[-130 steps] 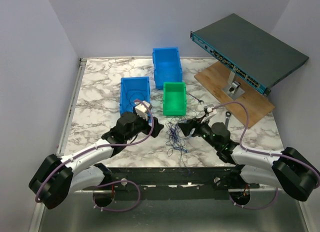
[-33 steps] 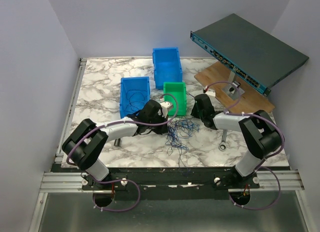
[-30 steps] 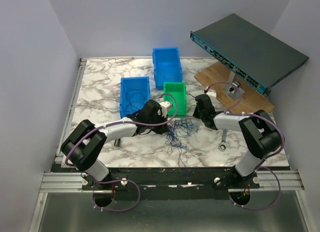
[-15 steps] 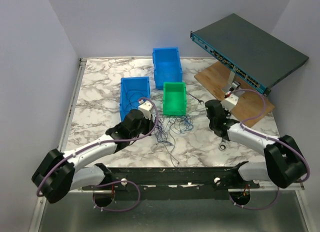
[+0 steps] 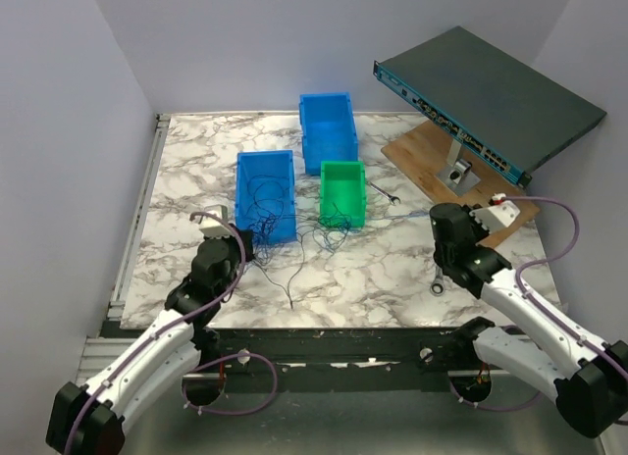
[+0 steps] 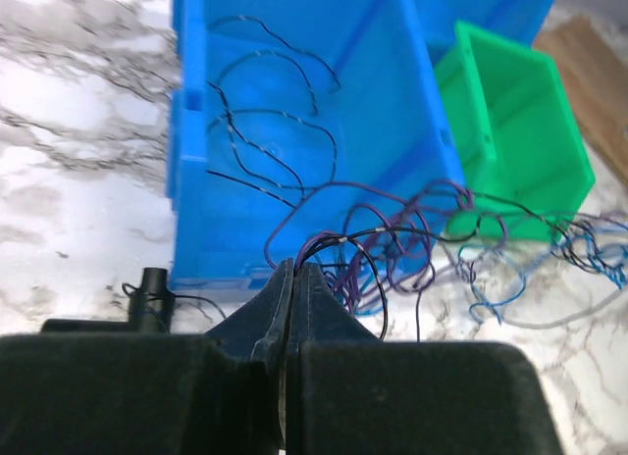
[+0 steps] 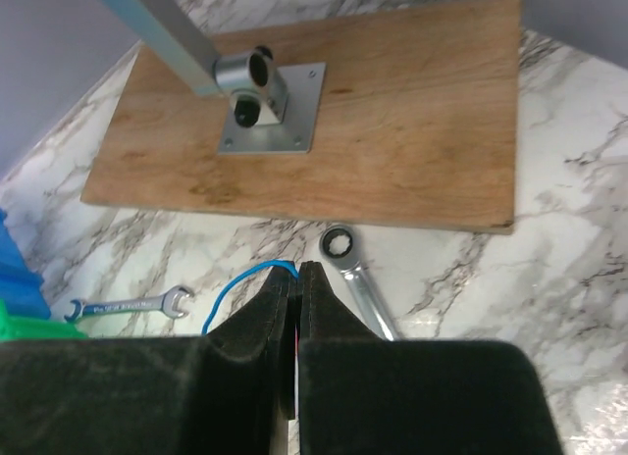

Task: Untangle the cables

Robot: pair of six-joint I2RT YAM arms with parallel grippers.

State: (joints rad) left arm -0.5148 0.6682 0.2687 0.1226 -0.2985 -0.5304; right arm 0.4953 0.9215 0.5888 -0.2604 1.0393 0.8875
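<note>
Thin blue and dark cables (image 5: pixel 324 237), spread over marble table (image 5: pixel 196 161) between both arms.
Fingers of left gripper (image 6: pixel 291 275) pinched together on dark-purple strands, in front of blue bin (image 6: pixel 294 102) with loose loops inside; green bin (image 6: pixel 510 141) adjacent. Fingers of right gripper (image 7: pixel 296 275) pinched on one blue strand, beside ratchet wrench (image 7: pixel 358 278).

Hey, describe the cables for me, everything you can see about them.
The cables are hair-thin wires, purple-blue and black, looped in a loose tangle on the marble table before the nearer blue bin and the green bin. A few black loops lie inside that blue bin. The left gripper is shut on several strands at the tangle's left end; the right gripper pinches one blue strand that runs off to the left.
</note>
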